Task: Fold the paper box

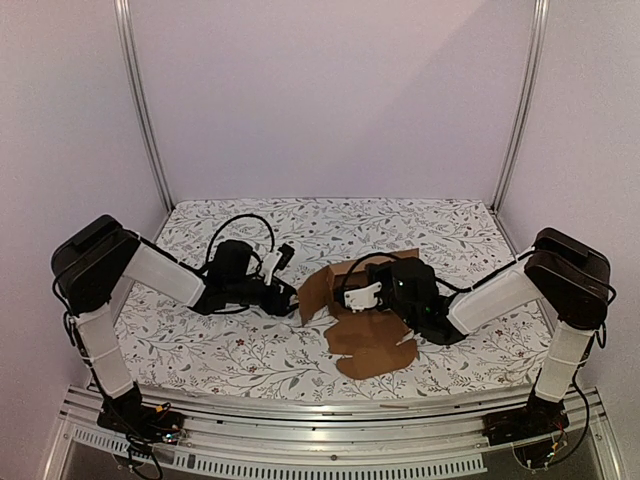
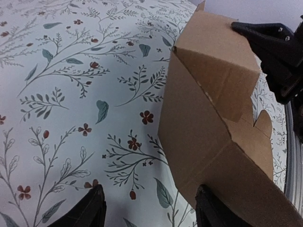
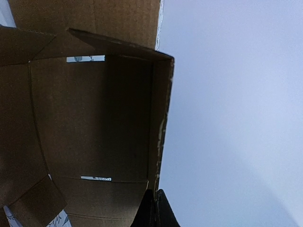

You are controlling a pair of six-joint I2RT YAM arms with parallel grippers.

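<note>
The paper box [image 1: 368,338] is brown cardboard, partly folded, in the middle of the table. One panel lies flat toward the front and walls stand up at its left and back. My right gripper [image 1: 358,292] is shut on the top edge of a standing wall; in the right wrist view its gripper [image 3: 156,204] pinches that thin edge of the box [image 3: 90,118]. My left gripper [image 2: 149,203] is open just left of the box [image 2: 203,127], low over the cloth, its right finger [image 2: 215,210] next to the lower corner. In the top view the left gripper [image 1: 287,280] stands beside the box's left wall.
A floral tablecloth [image 1: 220,345] covers the table. Aluminium posts [image 1: 145,110] stand at the back corners against white walls. A metal rail [image 1: 330,412] runs along the front edge. The right arm's black body [image 2: 279,52] shows behind the box in the left wrist view.
</note>
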